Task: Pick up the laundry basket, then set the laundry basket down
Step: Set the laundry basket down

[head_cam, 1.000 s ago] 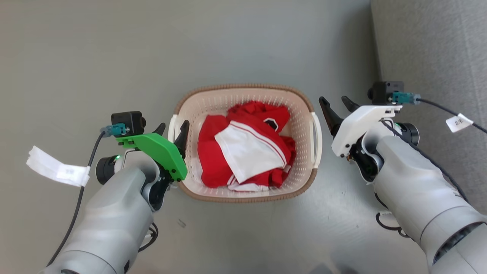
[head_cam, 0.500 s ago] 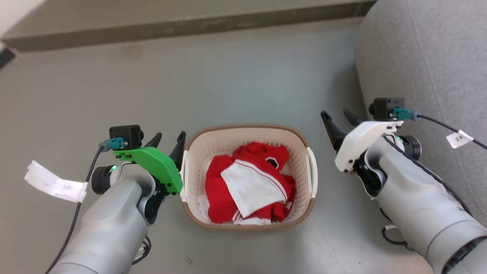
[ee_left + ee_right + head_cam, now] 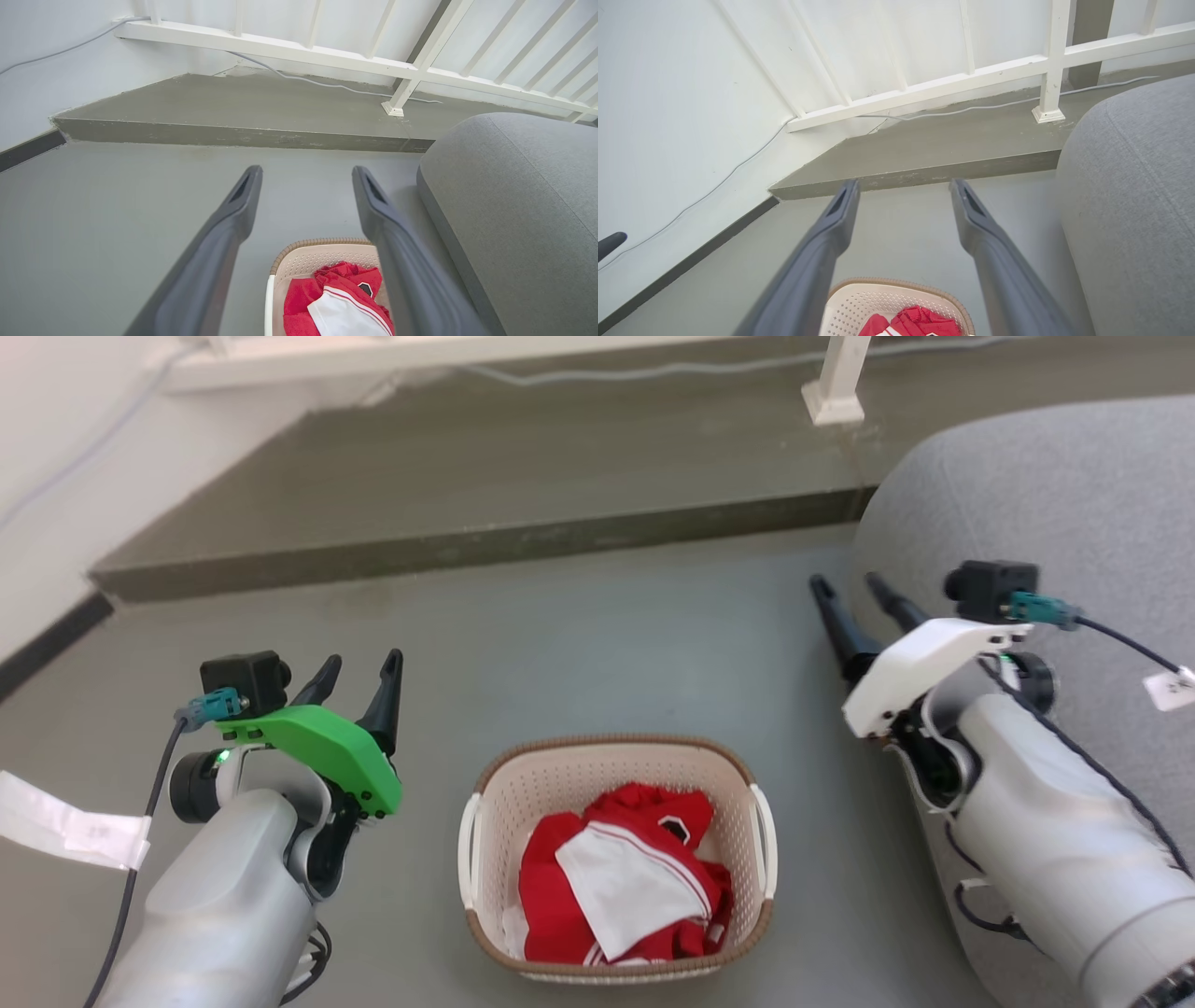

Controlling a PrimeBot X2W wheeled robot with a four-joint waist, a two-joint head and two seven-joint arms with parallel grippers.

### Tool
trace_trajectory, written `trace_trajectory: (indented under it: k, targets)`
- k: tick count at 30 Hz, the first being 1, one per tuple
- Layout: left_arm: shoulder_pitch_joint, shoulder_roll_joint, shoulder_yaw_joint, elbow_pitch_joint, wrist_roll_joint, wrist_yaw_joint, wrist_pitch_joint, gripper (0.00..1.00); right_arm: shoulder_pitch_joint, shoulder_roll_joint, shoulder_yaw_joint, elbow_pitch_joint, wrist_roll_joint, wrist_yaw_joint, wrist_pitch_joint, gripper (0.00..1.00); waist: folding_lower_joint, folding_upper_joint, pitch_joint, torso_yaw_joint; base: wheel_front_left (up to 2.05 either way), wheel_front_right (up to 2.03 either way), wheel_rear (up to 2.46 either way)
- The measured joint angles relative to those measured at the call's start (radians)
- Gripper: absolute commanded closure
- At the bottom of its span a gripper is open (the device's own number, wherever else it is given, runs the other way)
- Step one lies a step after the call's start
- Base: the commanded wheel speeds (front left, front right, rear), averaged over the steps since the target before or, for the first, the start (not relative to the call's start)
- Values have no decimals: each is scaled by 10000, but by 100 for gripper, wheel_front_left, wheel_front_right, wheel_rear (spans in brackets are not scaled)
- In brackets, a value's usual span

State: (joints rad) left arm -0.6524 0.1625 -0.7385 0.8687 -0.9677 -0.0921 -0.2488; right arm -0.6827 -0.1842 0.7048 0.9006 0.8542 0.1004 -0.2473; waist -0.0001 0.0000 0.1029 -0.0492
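Both jaws are spread wide and empty, left gripper (image 3: pixel 362 663) off the left side of the laundry basket (image 3: pixel 607 745), right gripper (image 3: pixel 846 583) off its right, both well apart from it. The basket seems to rest on the floor (image 3: pixel 607 635). For a good lift, drop each gripper to its own white handle (image 3: pixel 467 835) and close both evenly.

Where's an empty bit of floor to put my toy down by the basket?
The biggest bare floor lies between the laundry basket and the raised step. More bare floor runs left of the basket toward the wall. It is crowded on the right: the right gripper hangs over the narrow gap between basket and grey sofa.
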Motion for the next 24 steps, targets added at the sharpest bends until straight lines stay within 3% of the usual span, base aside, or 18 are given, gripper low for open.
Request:
trace_trajectory:
  k: [7, 9, 13, 24]
  targets:
    - [549, 138, 1081, -1505, 802, 420, -2, 0, 755, -600, -1012, -1534, -800, -589, -4, 0, 0, 0, -682, 82, 0, 0, 0]
    - [654, 207, 1300, -1749, 909, 483, -2, 0, 834, -610, -1137, -1770, -913, -602, -2, 0, 0, 0, -740, 102, 0, 0, 0]
    - [1154, 466, 1967, -2640, 1536, 759, -4, 0, 1266, -648, -1626, -2727, -1446, -941, -19, 0, 0, 0, -876, 158, 0, 0, 0]
    - [2989, 410, 3170, -4472, 2968, 1250, -29, 0, 3249, -656, -2800, -4721, -2608, -1628, -44, 0, 0, 0, -930, 280, 0, 0, 0]
